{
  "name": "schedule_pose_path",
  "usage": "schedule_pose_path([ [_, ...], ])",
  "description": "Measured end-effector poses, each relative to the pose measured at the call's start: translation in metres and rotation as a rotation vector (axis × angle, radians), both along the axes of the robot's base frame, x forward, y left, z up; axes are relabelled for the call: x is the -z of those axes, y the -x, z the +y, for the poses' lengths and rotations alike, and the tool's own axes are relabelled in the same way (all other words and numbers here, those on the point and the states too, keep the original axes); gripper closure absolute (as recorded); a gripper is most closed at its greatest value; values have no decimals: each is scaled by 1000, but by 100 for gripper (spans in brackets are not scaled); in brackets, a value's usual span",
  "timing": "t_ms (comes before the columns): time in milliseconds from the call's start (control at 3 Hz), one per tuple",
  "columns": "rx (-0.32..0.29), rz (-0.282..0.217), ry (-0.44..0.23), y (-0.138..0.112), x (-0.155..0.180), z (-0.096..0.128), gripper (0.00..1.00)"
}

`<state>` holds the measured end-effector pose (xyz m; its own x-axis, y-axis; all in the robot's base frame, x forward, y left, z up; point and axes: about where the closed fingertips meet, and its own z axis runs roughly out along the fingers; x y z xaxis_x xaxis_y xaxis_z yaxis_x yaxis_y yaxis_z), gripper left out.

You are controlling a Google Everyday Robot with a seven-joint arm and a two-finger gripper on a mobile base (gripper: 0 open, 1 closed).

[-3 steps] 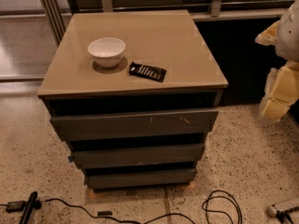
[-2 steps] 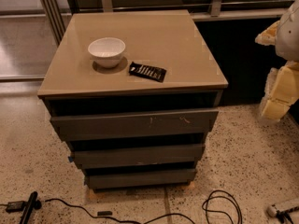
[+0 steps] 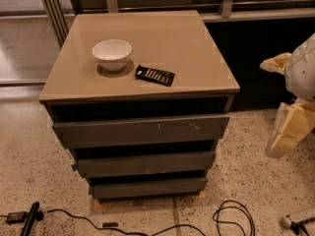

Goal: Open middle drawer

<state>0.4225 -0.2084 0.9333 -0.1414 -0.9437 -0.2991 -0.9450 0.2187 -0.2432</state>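
A tan-topped cabinet (image 3: 187, 48) stands in the middle of the camera view with three dark grey handleless drawers stacked below its top. The middle drawer (image 3: 145, 163) has a plain unmarked face and sits shut, between the widest top drawer (image 3: 140, 130) with pale scratch marks and the narrowest bottom drawer (image 3: 147, 187). My gripper (image 3: 289, 132), pale yellow under a white arm part, hangs at the right edge of the view, well to the right of the cabinet and apart from it, higher than the cabinet top.
A white bowl (image 3: 112, 54) and a black packet (image 3: 155, 75) lie on the cabinet top. Black cables (image 3: 231, 215) and a black tool (image 3: 29, 219) lie on the speckled floor in front. A dark counter wall (image 3: 266, 58) stands behind on the right.
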Motion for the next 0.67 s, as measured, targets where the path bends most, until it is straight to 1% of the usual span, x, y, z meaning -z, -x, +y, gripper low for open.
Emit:
schedule_pose_path([
  [333, -50, -19, -98, 4, 51, 6, 0],
  [667, -54, -53, -192, -4, 104, 15, 0],
])
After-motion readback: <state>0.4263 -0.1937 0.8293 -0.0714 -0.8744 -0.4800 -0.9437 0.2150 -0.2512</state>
